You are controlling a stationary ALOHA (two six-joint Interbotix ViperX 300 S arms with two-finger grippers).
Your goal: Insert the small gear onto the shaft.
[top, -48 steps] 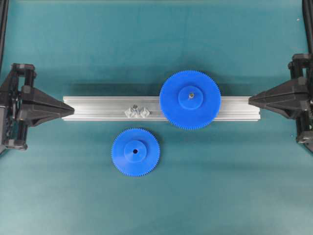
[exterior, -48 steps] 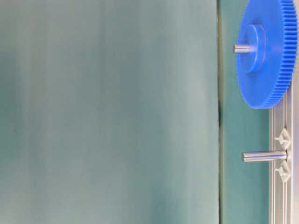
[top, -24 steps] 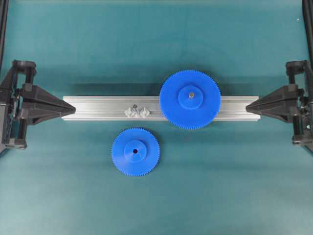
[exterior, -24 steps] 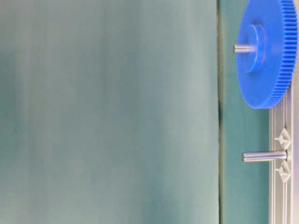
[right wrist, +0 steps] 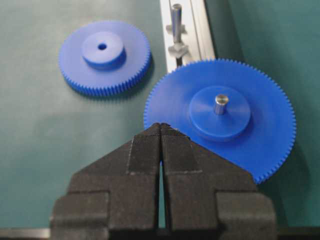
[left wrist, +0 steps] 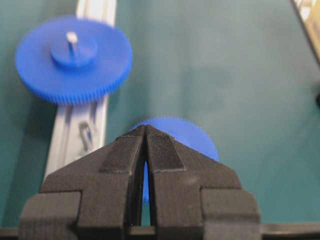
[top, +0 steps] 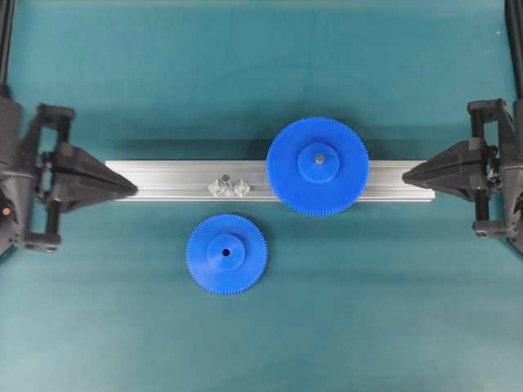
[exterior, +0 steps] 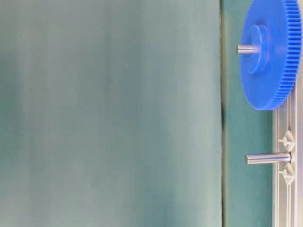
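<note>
Left gripper [top: 131, 187]: jaws pressed together, nothing between them, tip over the left end of the aluminium rail [top: 172, 170]. Right gripper [top: 406, 172]: likewise closed and empty, tip over the rail's right end.

Change over the last second: both grippers have crept inward along the rail from the table's sides. Gears and rail have not shifted. Reads as the opening approach; no grasp begun, and closed jaws must part before any pickup.

Small gear [top: 226, 254]: lies flat on the teal mat, just in front of the rail, apart from it, hub up and centre hole facing straight up. Its axis is vertical, already parallel to the shaft. In the left wrist view it sits directly beyond the closed fingertips, partly hidden.

Shaft [top: 225, 177]: stands upright from the rail between two clear diamond-shaped pieces [top: 242, 189], bare, long axis vertical; the table-level view shows its full length.

Larger gear [top: 318, 167]: already seated on its own pin, further right on the rail.
</note>
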